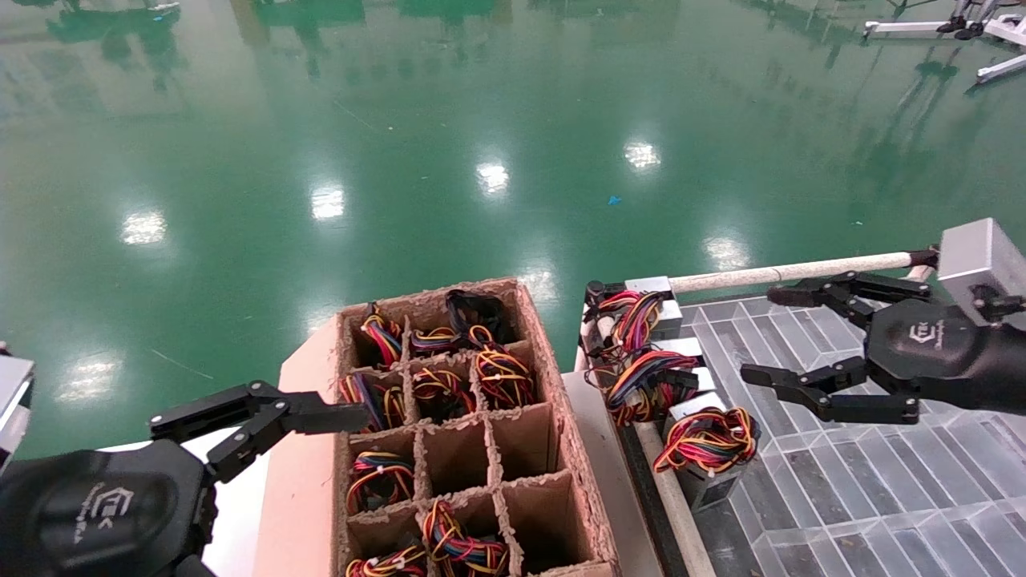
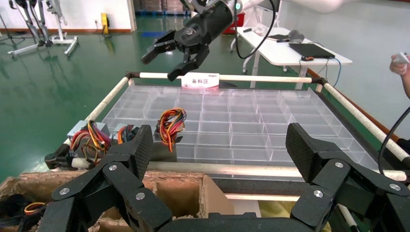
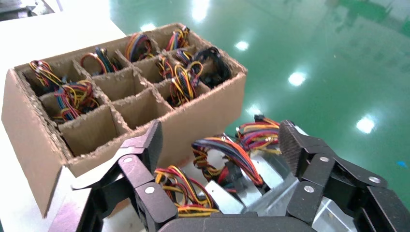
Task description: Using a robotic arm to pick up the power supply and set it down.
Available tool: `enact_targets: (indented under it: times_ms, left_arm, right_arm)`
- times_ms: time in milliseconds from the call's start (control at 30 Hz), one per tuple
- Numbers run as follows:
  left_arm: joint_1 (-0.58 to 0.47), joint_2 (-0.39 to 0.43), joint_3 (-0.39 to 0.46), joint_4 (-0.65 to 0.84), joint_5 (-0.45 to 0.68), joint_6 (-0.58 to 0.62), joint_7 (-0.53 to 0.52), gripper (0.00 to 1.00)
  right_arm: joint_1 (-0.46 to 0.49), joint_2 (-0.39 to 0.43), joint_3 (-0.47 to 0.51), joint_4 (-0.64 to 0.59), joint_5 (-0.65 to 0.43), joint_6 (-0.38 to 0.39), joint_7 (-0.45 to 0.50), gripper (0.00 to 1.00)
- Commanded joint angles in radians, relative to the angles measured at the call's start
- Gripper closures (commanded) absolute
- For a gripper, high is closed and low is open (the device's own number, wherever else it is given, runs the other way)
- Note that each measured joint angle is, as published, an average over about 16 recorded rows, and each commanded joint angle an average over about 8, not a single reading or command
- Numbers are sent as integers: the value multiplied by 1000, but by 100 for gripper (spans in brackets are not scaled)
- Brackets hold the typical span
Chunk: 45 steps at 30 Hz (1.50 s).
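Three power supplies, grey metal boxes with red, orange, yellow and blue wire bundles, stand along the near-left edge of the clear tray (image 1: 842, 481): one at the back (image 1: 641, 316), one in the middle (image 1: 651, 378) and one at the front (image 1: 705, 445). My right gripper (image 1: 761, 334) hangs open over the tray, just right of them. In the right wrist view the middle power supply (image 3: 229, 157) lies below and between that gripper's (image 3: 220, 140) spread fingers, untouched. My left gripper (image 1: 304, 425) is open and empty at the left side of the cardboard box (image 1: 553, 417).
The divided cardboard box (image 3: 203, 111) holds several more wired units; some cells are empty. A white rail (image 1: 793, 272) borders the tray's far side, with a red-and-white label (image 2: 199, 80) on it. A person's hand (image 2: 400, 63) and a white table (image 2: 290, 48) show beyond.
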Motion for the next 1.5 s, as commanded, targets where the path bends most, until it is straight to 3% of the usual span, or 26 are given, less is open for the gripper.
enact_targets:
  times_ms: [33, 1500]
  left_arm:
    - [0, 0, 0, 0, 0, 0, 0, 0]
    - [0, 0, 1, 0, -1, 0, 1, 0]
  right_arm:
    - [-8, 2, 4, 11, 16, 0, 14, 0]
    - [-411, 29, 137, 571, 389, 64, 245, 0]
